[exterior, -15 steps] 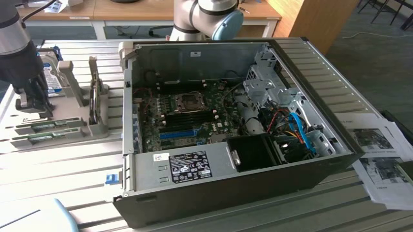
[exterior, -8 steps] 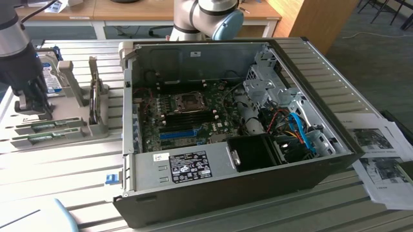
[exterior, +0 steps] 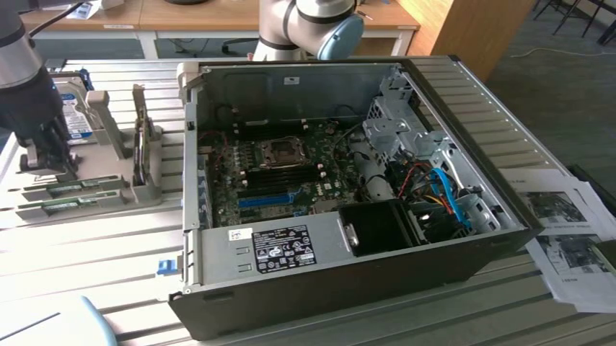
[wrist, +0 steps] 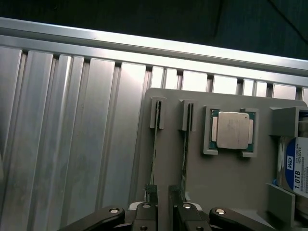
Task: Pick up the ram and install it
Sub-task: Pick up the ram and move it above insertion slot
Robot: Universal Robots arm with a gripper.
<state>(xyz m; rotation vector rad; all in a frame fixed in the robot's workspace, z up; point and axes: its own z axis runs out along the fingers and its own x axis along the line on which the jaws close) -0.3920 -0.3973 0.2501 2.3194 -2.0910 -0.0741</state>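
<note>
Claw point(wrist: 163, 211) is a black two-finger metal thing. It's released, fingers apart with nothing pinched in the gap, hanging right over the near end of the flat grey plastic parts holder point(wrist: 231, 192).

The bit that matters: the long thin green ram stick point(wrist: 154, 154) stands on its thin edge in a narrow slot of that holder. Its long axis runs straight away from the fingertips toward the holder's far edge, where a little grey clip point(wrist: 157, 114) caps it. So the fingers would squeeze across the thin faces, not along the length — good.

But the gap doesn't look centred on it. This stick, the one nearest the holder's outer edge, lines up with one finger rather than the gap. A second green stick point(wrist: 185, 154) in the parallel slot sits just outside the other finger. Can't tell how high the tips are above them.

Further in on the holder there's a square silver processor chip point(wrist: 233, 131) in its pocket. The holder sits on the ribbed aluminium table point(wrist: 72, 144) — the open black computer case point(exterior: 337, 288) is well apart, toward the exterior view's right.
</note>
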